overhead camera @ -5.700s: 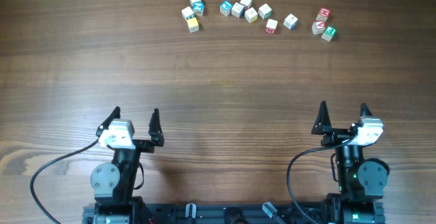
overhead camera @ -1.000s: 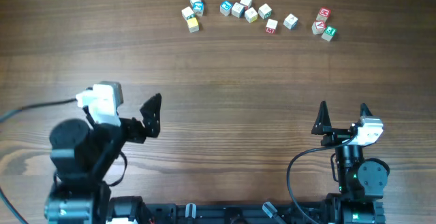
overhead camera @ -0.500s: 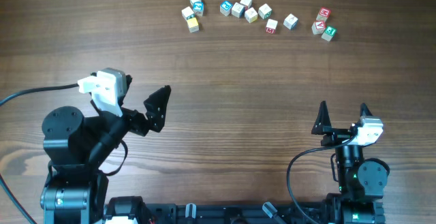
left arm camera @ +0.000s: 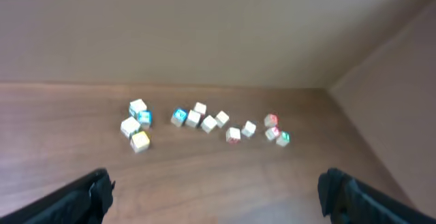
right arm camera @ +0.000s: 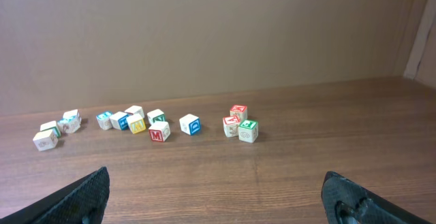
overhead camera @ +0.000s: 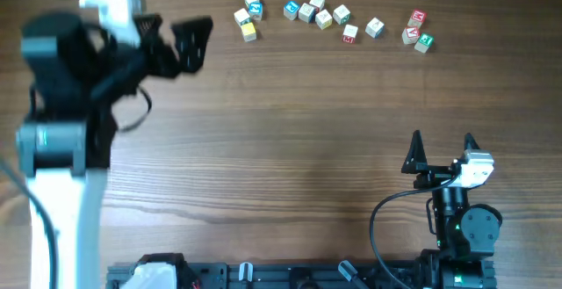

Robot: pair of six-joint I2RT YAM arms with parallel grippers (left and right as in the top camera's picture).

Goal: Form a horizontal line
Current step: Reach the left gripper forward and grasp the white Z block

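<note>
Along the far side of the brown wood-grain counter (overhead camera: 290,131) lies the short row of small wooden letter cubes (overhead camera: 299,11), one teal-faced and one pale cream, which appear to touch edge to edge. Loose cubes lie on either side of it: a yellow-faced cube (overhead camera: 249,32) to its left, and a red-faced cube (overhead camera: 349,34) and a green-faced cube (overhead camera: 424,41) to its right. The left end effector (overhead camera: 198,41), blurred in the overhead view, hangs at the far left, apart from the row, released with fingers spread wide. The right end effector (overhead camera: 442,140) sits at the near edge, well apart from the cubes, also released.
</note>
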